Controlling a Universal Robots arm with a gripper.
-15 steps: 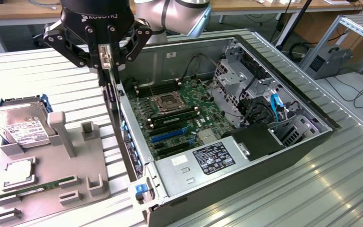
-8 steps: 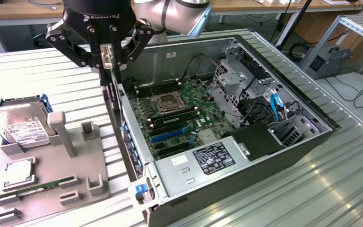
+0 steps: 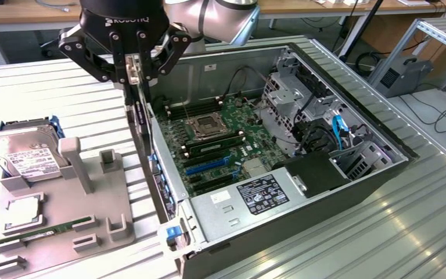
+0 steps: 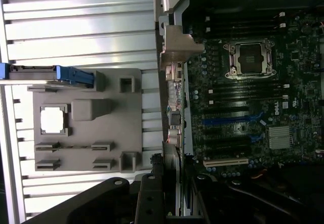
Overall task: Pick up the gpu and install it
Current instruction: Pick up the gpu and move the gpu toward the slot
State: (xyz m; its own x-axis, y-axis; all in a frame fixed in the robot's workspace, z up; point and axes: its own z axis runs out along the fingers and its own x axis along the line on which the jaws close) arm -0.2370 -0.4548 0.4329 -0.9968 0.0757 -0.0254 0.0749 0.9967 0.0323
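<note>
My gripper (image 3: pixel 134 74) hangs at the exterior view's upper left, over the rear wall of the open computer case (image 3: pixel 231 256). It is shut on the gpu (image 3: pixel 136 113), which hangs edge-on as a thin dark card with a silver bracket at the top. The card's lower end reaches down beside the case wall, left of the motherboard (image 3: pixel 215 142). The wrist view has the gpu (image 4: pixel 174 183) edge-on between the dark fingers (image 4: pixel 149 201), just off the board's blue slots (image 4: pixel 233 119).
A grey parts holder (image 3: pixel 60 215) lies at the exterior view's left, carrying a hard drive with a blue frame (image 3: pixel 21 152), a processor chip (image 3: pixel 23 208) and a green RAM stick (image 3: pixel 29 235). Drive cages and cables (image 3: pixel 316 125) crowd the case's right side.
</note>
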